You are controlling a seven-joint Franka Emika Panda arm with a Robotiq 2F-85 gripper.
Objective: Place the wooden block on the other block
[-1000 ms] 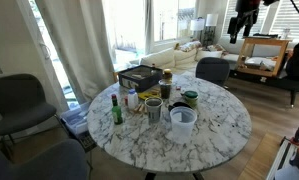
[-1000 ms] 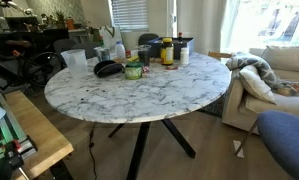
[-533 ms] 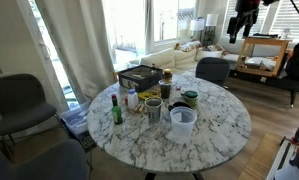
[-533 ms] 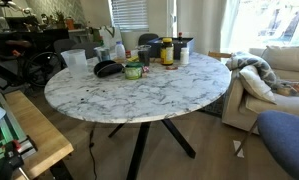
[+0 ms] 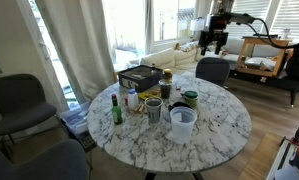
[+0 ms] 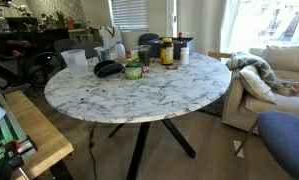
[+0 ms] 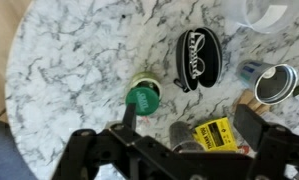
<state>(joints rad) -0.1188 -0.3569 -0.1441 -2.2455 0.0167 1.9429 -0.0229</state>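
A tan wooden block [image 5: 154, 108] stands among the clutter near the middle of the round marble table [image 5: 224, 125]. In the wrist view a wooden piece [image 7: 248, 101] shows beside a tin can; I cannot tell a second block apart from it. My gripper [image 5: 217, 32] hangs high above the far side of the table. In the wrist view it [image 7: 192, 115] is open and empty, its fingers wide apart, looking down on the table [image 7: 69, 70]. It is out of frame in the exterior view taken across the table [image 6: 139, 100].
Clutter on the table: a green-lidded jar [image 7: 143, 98], a black pouch [image 7: 196, 55], a yellow packet [image 7: 217, 132], a tin can [image 7: 276, 83], a green bottle [image 5: 116, 108], white tubs [image 5: 181, 120], a black tray [image 5: 139, 75]. Chairs stand around the table.
The arm has swung left and down from the upper right corner of the exterior view to above the table's far edge. The objects on the table have not moved.
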